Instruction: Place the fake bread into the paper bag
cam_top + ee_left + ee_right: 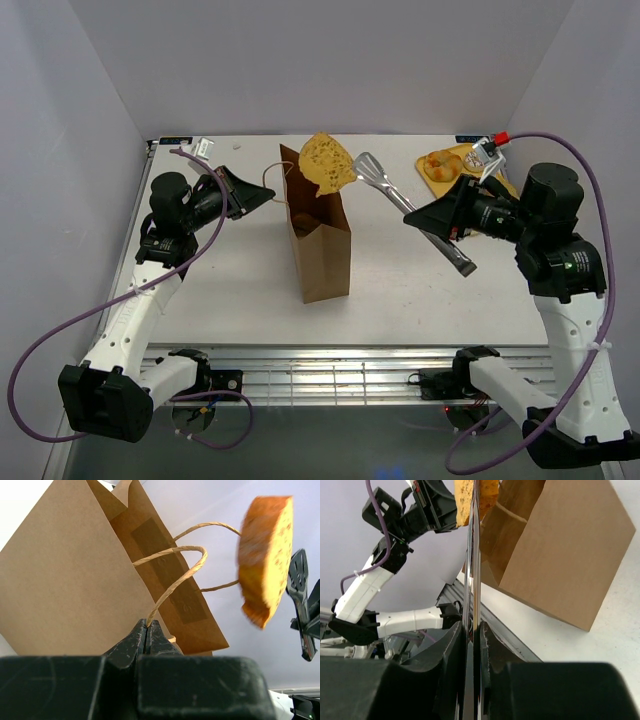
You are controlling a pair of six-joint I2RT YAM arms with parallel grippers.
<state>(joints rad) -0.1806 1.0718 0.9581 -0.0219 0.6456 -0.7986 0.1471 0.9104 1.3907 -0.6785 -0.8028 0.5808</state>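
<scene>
Both raised off their bases, left arm [128, 312] and right arm [572, 322] bend inward, wrists roughly level; left gripper [258, 196] points right, right gripper [418, 216] points left, tips well apart, each with jaws pinched tight.

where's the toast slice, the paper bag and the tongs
toast slice [327, 163]: top view, middle of its speckled face
paper bag [325, 255]: top view, middle of its front wall
tongs [393, 193]: top view, metal arm just behind the head
</scene>
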